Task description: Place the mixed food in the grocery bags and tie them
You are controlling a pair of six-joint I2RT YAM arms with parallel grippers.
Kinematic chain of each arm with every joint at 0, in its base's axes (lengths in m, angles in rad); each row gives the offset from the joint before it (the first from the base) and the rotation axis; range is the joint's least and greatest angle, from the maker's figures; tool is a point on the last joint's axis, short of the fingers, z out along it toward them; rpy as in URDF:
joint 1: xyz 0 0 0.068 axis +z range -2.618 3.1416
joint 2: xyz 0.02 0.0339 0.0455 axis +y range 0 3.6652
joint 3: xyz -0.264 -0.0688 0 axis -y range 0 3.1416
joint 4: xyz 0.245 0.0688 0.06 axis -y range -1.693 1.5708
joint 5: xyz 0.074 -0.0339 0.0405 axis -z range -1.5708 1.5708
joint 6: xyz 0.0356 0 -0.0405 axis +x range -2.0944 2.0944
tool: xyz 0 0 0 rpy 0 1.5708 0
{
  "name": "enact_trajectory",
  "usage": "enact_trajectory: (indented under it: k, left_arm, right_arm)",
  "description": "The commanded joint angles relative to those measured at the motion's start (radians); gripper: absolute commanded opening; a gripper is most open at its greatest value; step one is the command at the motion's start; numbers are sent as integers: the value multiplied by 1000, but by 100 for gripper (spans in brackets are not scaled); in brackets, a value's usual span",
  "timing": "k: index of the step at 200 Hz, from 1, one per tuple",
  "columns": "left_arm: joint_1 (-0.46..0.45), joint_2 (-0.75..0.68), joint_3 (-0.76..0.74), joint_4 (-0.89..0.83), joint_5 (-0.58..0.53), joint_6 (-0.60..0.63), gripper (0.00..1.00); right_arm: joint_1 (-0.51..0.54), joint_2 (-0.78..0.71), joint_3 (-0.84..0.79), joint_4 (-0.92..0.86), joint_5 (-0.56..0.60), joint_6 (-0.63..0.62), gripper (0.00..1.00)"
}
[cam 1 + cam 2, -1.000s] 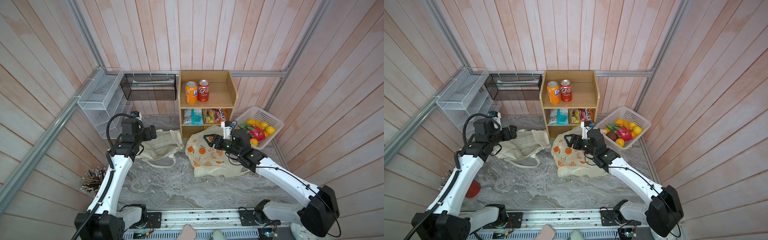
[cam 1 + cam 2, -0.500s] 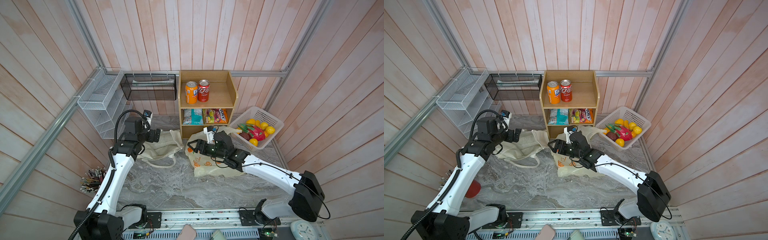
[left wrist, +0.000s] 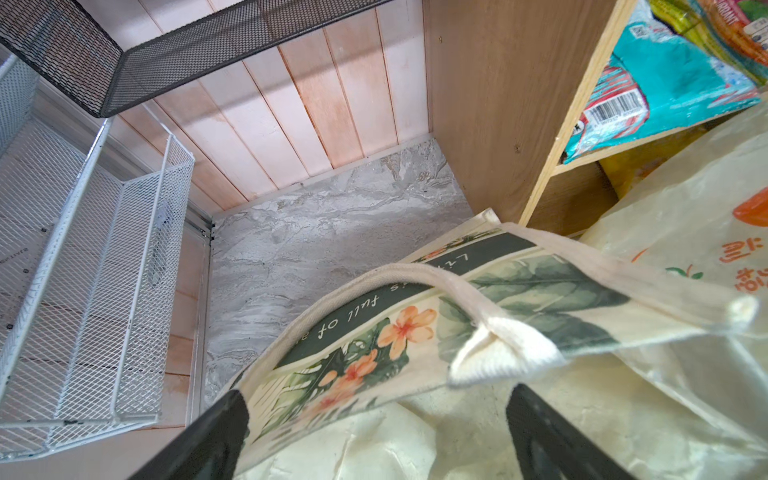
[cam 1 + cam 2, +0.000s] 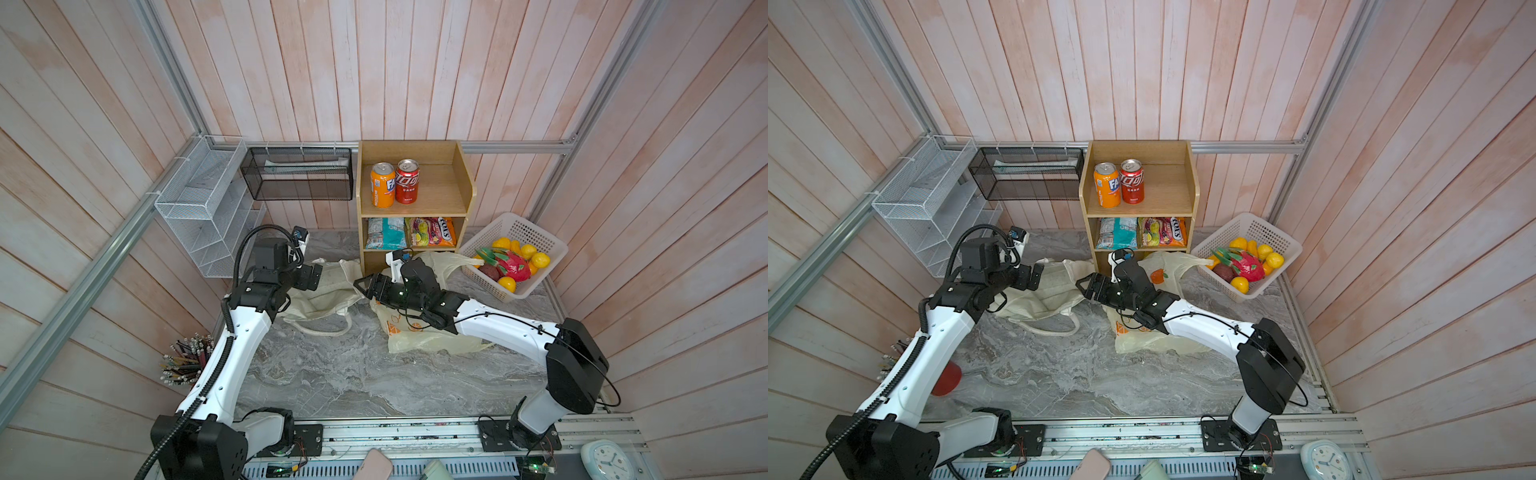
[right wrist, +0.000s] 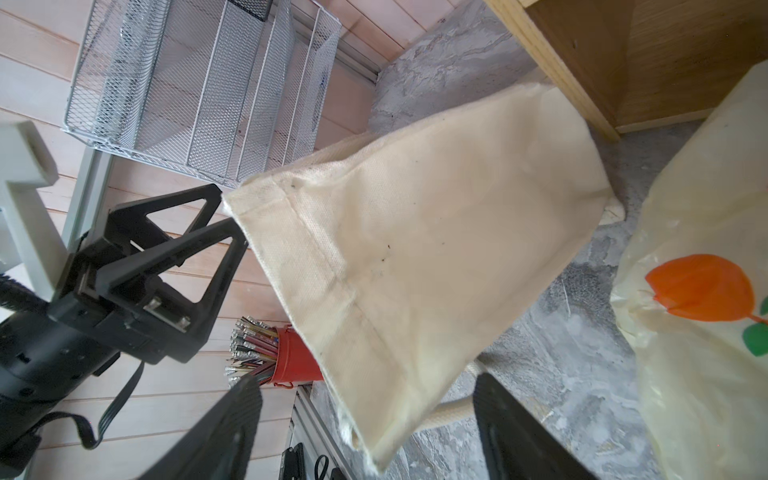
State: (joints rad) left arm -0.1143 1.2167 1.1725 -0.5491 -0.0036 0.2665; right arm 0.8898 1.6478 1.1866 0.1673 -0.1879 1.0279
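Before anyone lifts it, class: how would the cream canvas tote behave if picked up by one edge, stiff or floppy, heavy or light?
Probably floppy: the canvas tote lies slumped and creased on the marble tabletop. Likely light, as it sags flat with no bulge showing. Its mouth would probably droop shut if held by one edge alone.

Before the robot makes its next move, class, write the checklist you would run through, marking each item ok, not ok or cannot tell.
1. Left hand open, canvas tote rim between its jaws: ok.
2. Right hand open, nothing held: ok.
3. Red can upright on the top shelf: ok.
4. Teal snack packet in plain sight one level down: ok.
5. Food bagged: not ok, both items sit shelved.
6. Plastic bag mouth open: cannot tell, the right arm lies over it.
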Motion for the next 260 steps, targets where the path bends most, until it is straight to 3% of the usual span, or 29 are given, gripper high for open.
enact_trajectory:
  k: [1, 31, 44, 53, 70, 100, 105, 128, 155, 181, 222, 234, 251, 260]
  left_arm:
    - [-5, 10, -30, 17, 14, 0, 100]
    - [-5, 26, -52, 37, 26, -24, 100]
    - [-5, 34, -59, 50, 30, -30, 94]
    - [-5, 39, -61, 55, 37, -34, 85]
    - [-6, 52, -45, 43, 55, -47, 58]
    - [-8, 55, -3, -9, 76, -107, 5]
    - [-7, 53, 4, -21, 83, -121, 0]
    - [-10, 21, 39, -75, 137, -200, 0]
    - [-15, -55, 79, -103, 247, -336, 0]
    - [-15, -108, 98, -96, 347, -548, 0]
    - [-17, -181, -18, 52, 446, -880, 0]
    - [-18, -210, -82, 129, 454, -985, 0]
    - [-18, -245, -155, 195, 418, -1080, 0]
    - [-18, -253, -183, 205, 390, -1103, 0]
  right_arm:
    - [20, 35, 39, 31, 17, 14, 81]
    - [30, 50, 45, 32, 24, 6, 78]
    - [31, 57, 46, 25, 35, -2, 75]
    - [31, 63, 48, 23, 36, -10, 70]
    - [29, 75, 60, 7, 38, -35, 56]
    - [10, 69, 64, -9, 24, -80, 23]
    - [3, 66, 63, -11, 17, -86, 18]
    - [-48, 39, 78, -33, -27, -125, 0]
    - [-116, 19, 155, -117, -95, -199, 0]
    - [-176, 47, 298, -250, -172, -292, 0]
    - [-225, 82, 406, -348, -232, -344, 3]
    - [-231, 86, 416, -364, -233, -352, 13]
    - [-232, 89, 416, -386, -238, -374, 41]
    - [-231, 87, 409, -399, -240, -388, 52]
